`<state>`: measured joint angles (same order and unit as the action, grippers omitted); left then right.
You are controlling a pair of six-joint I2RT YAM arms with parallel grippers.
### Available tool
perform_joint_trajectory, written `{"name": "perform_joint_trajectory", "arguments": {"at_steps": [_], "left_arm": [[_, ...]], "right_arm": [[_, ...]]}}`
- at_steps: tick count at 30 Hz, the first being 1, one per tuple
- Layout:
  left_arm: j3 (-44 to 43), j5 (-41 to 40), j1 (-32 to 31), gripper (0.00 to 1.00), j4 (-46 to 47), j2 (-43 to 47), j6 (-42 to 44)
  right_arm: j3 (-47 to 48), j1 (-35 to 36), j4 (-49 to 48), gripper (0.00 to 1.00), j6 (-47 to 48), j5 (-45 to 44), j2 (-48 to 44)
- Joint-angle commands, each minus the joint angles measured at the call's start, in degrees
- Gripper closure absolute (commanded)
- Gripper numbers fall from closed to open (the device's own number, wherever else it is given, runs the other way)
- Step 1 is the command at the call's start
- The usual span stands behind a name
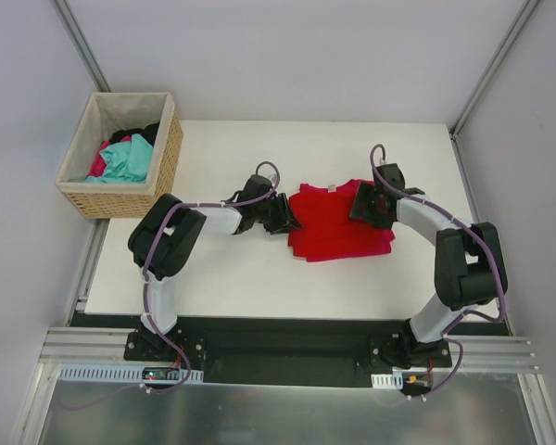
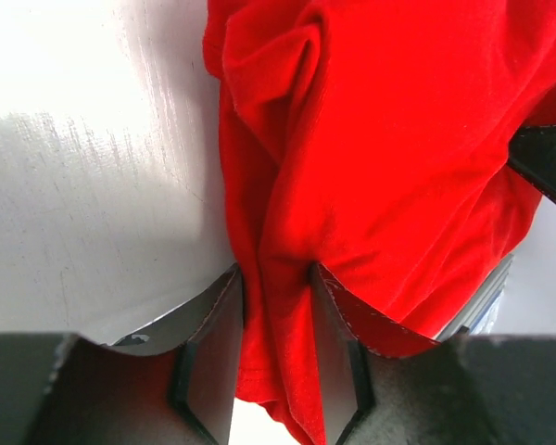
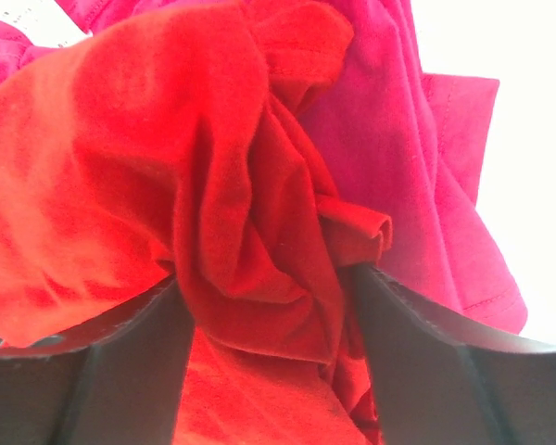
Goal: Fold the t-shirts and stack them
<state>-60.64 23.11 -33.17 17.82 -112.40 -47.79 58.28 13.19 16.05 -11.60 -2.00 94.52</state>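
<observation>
Left jaws nip a red t-shirt (image 2: pixel 371 167) fold; right jaws wide around a bunch, grip unclear. Tighten, lift evenly!

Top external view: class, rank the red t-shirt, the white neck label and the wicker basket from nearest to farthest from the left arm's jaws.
1. red t-shirt, touching, immediately right.
2. white neck label, at the shirts' far edge.
3. wicker basket, far left.

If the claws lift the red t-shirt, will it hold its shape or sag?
Probably floppy: the red t-shirt crumples into soft folds inside the left claw. It would likely sag between grips, since the right claw straddles only a bunched wad.
</observation>
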Motion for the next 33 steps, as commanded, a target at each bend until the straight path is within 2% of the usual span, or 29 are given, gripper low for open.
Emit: {"name": "perform_joint_trajectory", "arguments": {"at_steps": [1,5,6,8,9,11,12,21,33], "left_arm": [[-1.1,0.1,0.0,0.68,0.3,-1.3,-0.3],[-0.8,0.3,-0.1,0.71,0.5,-1.4,-0.2],[-0.8,0.3,0.0,0.73,0.5,-1.3,-0.3],[-0.9,0.4,0.0,0.75,0.5,-1.2,-0.2],[-0.9,0.4,0.0,0.76,0.5,-1.2,-0.3],[-0.8,0.4,-0.1,0.78,0.5,-1.2,-0.4],[-0.8,0.4,-0.1,0.78,0.5,-1.1,-0.4],[-1.8,0.7,-0.1,0.98,-0.2,1.5,0.4],[-2.9,0.7,-0.3,1.00,-1.8,4.6,0.9]], "right_arm": [[-0.4,-0.4,-0.9,0.35,-0.5,1.0,0.8],[-0.4,-0.4,-0.9,0.51,-0.6,1.0,1.1],[-0.2,-0.4,-0.8,0.60,-0.6,0.9,1.1],[0.0,-0.4,-0.2,0.70,-0.5,0.5,1.0],[0.2,-0.4,-0.1,0.80,-0.5,0.5,1.0],[0.3,-0.4,0.5,0.89,-0.5,0.2,0.9],[0.5,-0.4,0.6,0.99,-0.4,0.0,0.9],[1.4,-0.4,1.8,0.99,-0.1,-1.1,-0.4],[3.1,-0.4,3.9,0.99,1.0,-2.5,-3.4]]}}
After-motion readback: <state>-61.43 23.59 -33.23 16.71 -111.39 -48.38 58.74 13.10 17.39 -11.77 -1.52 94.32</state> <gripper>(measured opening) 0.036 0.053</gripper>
